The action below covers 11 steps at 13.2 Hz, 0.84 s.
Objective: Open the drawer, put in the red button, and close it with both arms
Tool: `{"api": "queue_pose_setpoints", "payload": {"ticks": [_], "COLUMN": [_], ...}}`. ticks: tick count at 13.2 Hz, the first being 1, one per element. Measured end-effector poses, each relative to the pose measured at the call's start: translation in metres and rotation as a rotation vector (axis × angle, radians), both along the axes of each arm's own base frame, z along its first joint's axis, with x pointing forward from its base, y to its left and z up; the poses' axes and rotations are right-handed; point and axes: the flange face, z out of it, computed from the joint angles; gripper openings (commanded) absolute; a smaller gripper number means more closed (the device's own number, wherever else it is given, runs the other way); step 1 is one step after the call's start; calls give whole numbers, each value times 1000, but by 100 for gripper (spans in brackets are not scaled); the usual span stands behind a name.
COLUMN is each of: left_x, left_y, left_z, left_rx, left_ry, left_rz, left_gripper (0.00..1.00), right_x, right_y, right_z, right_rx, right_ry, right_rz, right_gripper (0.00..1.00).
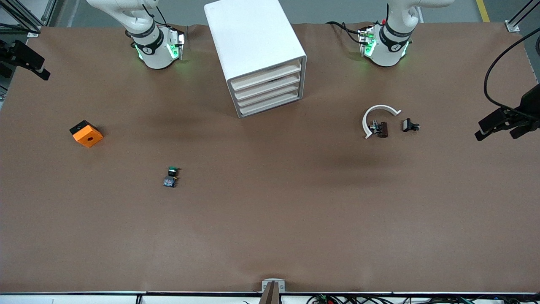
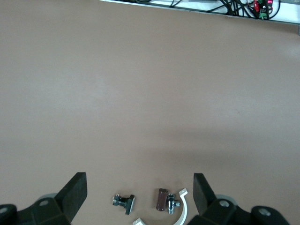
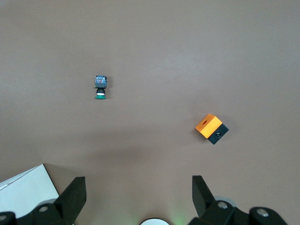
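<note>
Cabinet (image 1: 257, 55) stood between the arm bases, top drawer (image 1: 267, 75) shut, no red button seen, green button (image 1: 171, 176) lay on worktop (image 1: 270, 211) toward right arm's end, left gripper (image 2: 139, 197) moved and right gripper (image 3: 139, 197) waited, both with fingers wide apart, empty.

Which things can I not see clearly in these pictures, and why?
Red button: in no view; only a green-capped button shows.
Top drawer inside: front view, shut front hides it.
Dark parts beside the white curved piece: front view, too small to name.
Left end effector, right end effector: open, bodies cut by wrist-view edges.
</note>
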Motion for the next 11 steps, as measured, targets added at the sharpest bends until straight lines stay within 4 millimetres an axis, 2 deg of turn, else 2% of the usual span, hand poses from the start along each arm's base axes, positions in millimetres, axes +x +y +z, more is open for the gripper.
{"api": "queue_pose_setpoints", "payload": {"ticks": [2, 9, 11], "left_x": [-5, -5, -5], "left_y": [-5, -66, -69], "left_z": [9, 15, 20], "left_rx": [6, 4, 7], "left_ry": [-10, -20, -30], "left_rz": [-7, -55, -53], "left_gripper": [100, 100, 100], "right_x": [0, 0, 0], "right_y": [0, 0, 0], "right_z": [0, 0, 0], "right_rx": [1, 2, 2], "right_ry": [0, 1, 1], "right_rz": [0, 0, 0], "right_gripper": [100, 100, 100]}}
